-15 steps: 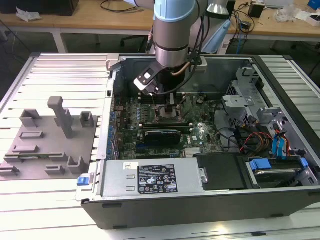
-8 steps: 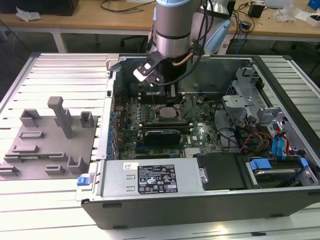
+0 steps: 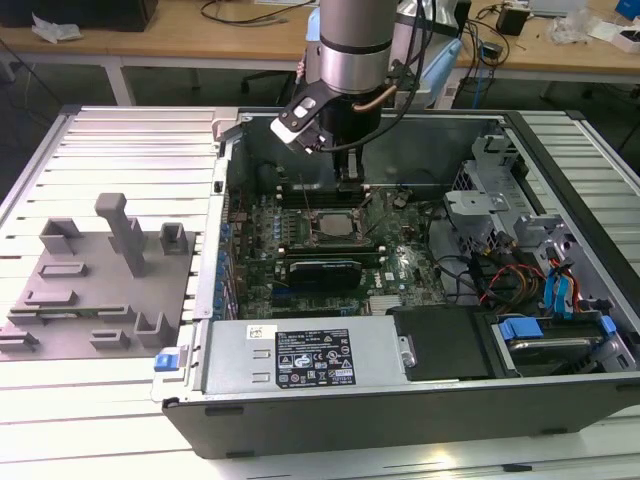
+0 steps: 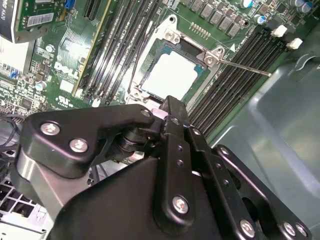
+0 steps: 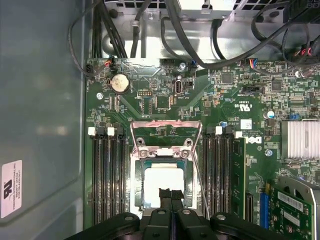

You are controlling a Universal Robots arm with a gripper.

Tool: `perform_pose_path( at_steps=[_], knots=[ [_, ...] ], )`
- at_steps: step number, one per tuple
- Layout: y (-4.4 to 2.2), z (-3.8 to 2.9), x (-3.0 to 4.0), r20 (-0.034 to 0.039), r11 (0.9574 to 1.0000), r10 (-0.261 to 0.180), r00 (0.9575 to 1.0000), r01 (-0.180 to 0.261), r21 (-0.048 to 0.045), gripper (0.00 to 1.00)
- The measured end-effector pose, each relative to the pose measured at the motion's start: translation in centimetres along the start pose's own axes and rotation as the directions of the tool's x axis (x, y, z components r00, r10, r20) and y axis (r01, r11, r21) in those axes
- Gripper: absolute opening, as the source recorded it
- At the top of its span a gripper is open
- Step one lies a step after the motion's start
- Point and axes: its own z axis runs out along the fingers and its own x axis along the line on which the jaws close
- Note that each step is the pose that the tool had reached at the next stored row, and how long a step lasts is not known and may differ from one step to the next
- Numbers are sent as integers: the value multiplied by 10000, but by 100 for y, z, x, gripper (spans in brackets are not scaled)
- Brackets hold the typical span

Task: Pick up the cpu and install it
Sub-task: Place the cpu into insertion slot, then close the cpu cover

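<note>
cpu [image 5: 162, 179] lies flat in the open socket [image 5: 134, 186] on the motherboard [image 5: 150, 100], with the load plate [image 5: 165, 134] hinged up. Gripper [image 5: 171, 192] is directly above it. Fingers [image 5: 165, 194] are pressed together with nothing between them, tips over one edge of the cpu rather than centre; can't tell if they touch. cpu is square, so no long axis. In the exterior view the arm [image 3: 355, 40] drops near-vertical into the case [image 3: 450, 410], wrist pointing down.
</note>
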Motion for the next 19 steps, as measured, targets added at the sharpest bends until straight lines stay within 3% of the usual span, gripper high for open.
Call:
perform_pose_path(
  at_steps=[9,10,12,14,16,17,18,19],
  knots=[
    [32,1,0,-1,10000,0,10000,0,33,11],
    [39,-45,0,0,10000,0,10000,0,38,11],
    [45,-206,-2,3,10000,-1,10000,1,39,11],
    [46,-216,-2,4,10000,-1,10000,1,38,11],
    [182,-211,-9,5,10000,-1,10000,1,43,11],
    [310,-205,-17,3,10000,0,10000,0,48,11],
    [397,-202,-24,4,10000,-1,10000,1,52,11],
    [448,-200,-27,3,10000,-1,10000,1,54,11]
  ],
)
